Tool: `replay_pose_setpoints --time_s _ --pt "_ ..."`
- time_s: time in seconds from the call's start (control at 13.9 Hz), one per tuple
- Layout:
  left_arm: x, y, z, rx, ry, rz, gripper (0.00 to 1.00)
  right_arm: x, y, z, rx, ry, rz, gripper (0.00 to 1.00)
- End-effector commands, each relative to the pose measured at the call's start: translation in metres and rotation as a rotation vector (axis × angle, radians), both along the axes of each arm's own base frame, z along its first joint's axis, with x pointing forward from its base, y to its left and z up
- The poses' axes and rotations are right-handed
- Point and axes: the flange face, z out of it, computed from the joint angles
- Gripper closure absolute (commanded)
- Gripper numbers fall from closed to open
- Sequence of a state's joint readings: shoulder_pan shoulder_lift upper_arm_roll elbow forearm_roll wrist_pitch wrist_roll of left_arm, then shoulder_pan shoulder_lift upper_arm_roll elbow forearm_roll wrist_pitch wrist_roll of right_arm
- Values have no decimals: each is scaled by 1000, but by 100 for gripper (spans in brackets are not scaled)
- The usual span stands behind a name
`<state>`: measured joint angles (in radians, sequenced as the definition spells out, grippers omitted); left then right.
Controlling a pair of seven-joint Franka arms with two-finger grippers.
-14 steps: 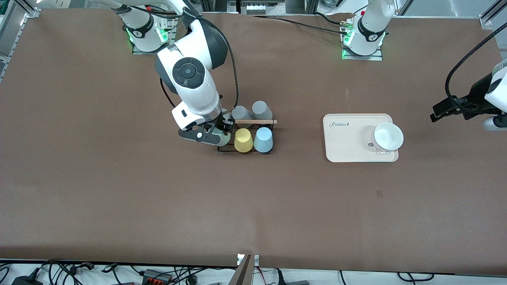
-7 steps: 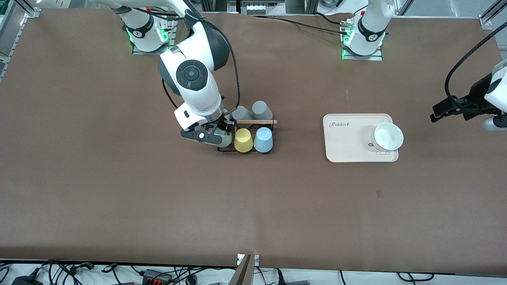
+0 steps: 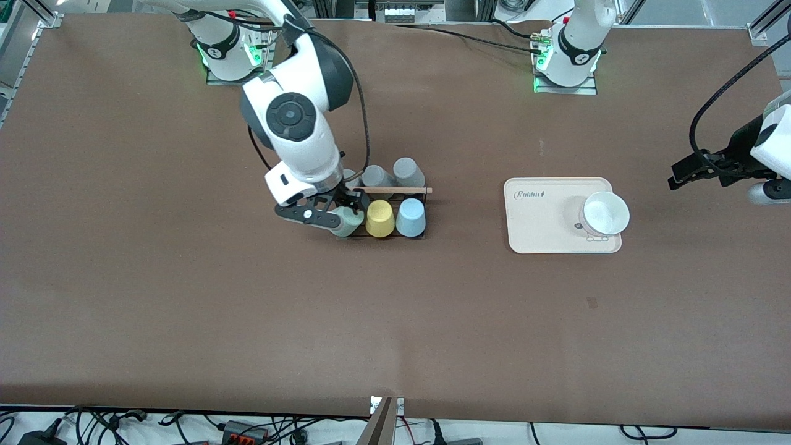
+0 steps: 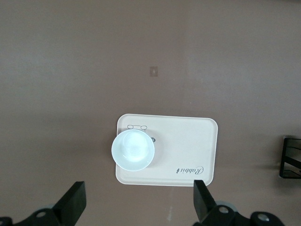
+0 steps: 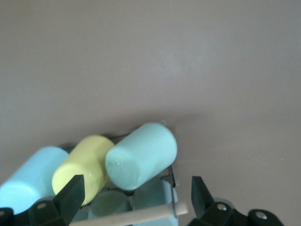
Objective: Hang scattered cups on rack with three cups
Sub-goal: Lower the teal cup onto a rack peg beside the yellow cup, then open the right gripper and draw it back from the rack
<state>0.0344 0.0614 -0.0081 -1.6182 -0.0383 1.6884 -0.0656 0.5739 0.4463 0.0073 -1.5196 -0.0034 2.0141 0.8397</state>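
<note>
The sage green cup is being left on the rack beside the yellow cup; the right gripper has opened above it, holding nothing. The left gripper is being kept open and empty, waiting over the table near the cream tray.

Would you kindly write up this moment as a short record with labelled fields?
rack: black wire frame with a wooden rod, toward the right arm's end of the table
row nearer the front camera: sage green cup, yellow cup, light blue cup, all upside down on the rack
farther row: grey cups
right gripper: open, at the sage green cup
left gripper: open, waiting above the table
tray: cream, carrying a white bowl
</note>
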Motion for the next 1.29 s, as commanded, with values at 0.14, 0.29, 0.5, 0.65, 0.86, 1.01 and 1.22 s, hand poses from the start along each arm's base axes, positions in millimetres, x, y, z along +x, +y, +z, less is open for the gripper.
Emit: replay_pose_setpoints --time_s 0.14,0.29,0.5,0.65,0.86,1.01,1.22 --pt "-8 -4 5 14 -8 -32 0 33 -161 105 13 -19 -34 0" --pt "-8 -4 6 14 -8 -30 0 39 -258 139 4 -12 -60 0" --pt "-8 -5 6 14 -10 -32 0 27 -382 173 -12 -5 -49 0" --pt "-8 -5 6 14 -10 -32 0 12 -425 192 -21 2 -62 0" --pt "-8 -8 7 13 -13 -36 0 1 -440 205 -23 88 -67 0" --pt "-8 -10 8 12 -13 -42 0 2 -431 199 -25 102 -53 0" --pt "-9 -14 6 14 -7 -61 0 6 -420 195 -58 75 39 0"
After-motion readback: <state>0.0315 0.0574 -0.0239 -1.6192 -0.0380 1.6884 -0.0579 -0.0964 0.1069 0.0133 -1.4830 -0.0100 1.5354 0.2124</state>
